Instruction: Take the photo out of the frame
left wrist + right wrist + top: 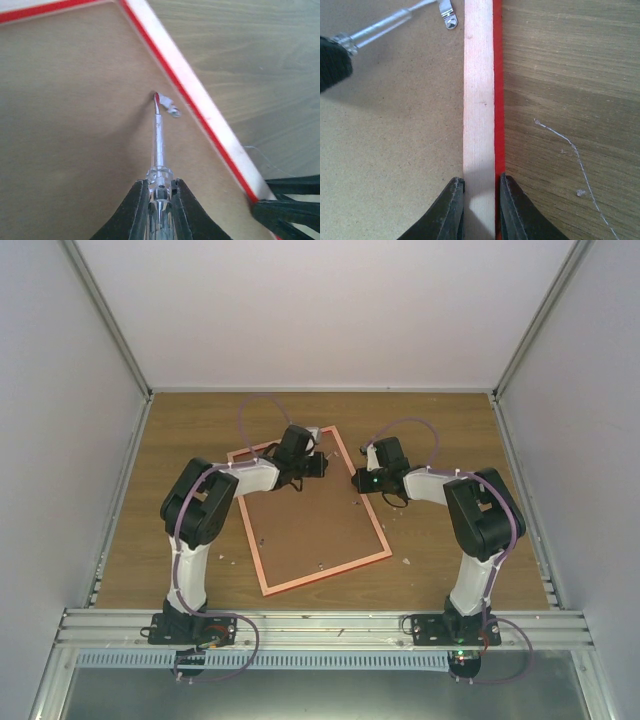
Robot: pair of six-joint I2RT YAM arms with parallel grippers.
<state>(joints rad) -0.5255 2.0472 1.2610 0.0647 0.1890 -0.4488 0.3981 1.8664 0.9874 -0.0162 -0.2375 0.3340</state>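
Now the frame [325,575] lies back-up on the table [440,430]
My left gripper [159,192] clenches a clear screwdriver [158,135], tip at a metal clip [170,107]; my right gripper [481,182] pinches the frame's rail

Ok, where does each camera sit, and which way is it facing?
Top external: fixed above and behind the bases, looking down on the wooden table and the face-down red rectangular picture frame; left arm and right arm show.
Left wrist: on the left arm, looking along the left jaws, shut on a clear-handled screwdriver whose tip is at a small metal tab.
Right wrist: on the right arm, looking down at the frame's rail, gripped between the right jaws.
Shared: both wrist views show the screwdriver and tab.
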